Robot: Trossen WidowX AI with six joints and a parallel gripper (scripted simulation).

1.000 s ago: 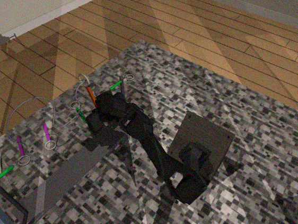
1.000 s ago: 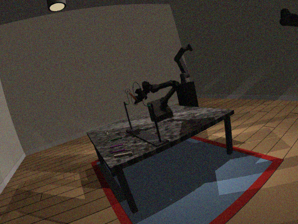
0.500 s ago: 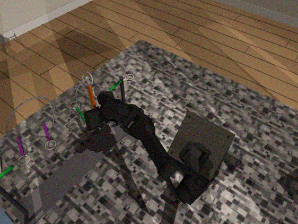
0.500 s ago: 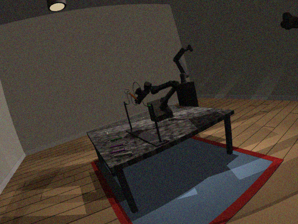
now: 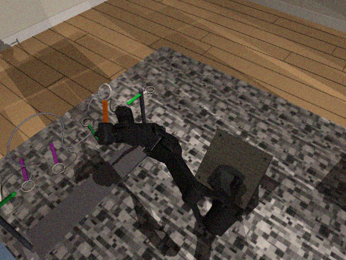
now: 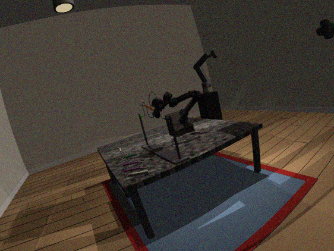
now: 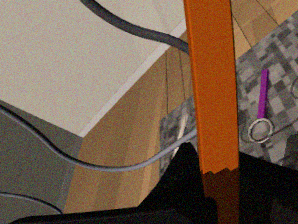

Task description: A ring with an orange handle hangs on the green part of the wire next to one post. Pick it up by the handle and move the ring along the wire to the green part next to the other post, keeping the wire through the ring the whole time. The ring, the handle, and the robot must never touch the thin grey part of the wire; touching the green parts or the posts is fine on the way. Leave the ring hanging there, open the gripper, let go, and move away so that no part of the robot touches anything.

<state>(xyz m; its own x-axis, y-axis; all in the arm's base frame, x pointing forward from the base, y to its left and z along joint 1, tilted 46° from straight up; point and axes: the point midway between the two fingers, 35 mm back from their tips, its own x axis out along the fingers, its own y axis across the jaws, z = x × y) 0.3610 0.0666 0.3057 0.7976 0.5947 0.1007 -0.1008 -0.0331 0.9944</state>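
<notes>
The orange handle (image 5: 105, 111) (image 6: 148, 107) (image 7: 215, 90) is held in my gripper (image 5: 105, 124) (image 6: 154, 109) (image 7: 194, 151), which is shut on it. The pale ring (image 5: 105, 84) is at the handle's far end, above the gripper in the top view, and out of the wrist view. The grey wire (image 5: 46, 113) (image 6: 152, 92) (image 7: 120, 169) appears to run through the ring; any contact cannot be told. The ring is along the grey curves, nearer the far post (image 5: 143, 108) than the near post (image 5: 15, 232). Green parts (image 5: 134, 99) (image 5: 7, 198) sit next to the posts.
Purple-handled rings (image 5: 53, 154) (image 5: 23, 170) (image 7: 263, 92) and a green-handled ring (image 5: 92, 132) lie on the patterned table. Another small ring (image 5: 149, 86) shows beyond the far post. The grey base (image 5: 68, 209) lies between the posts. The wire loops up close beside the gripper.
</notes>
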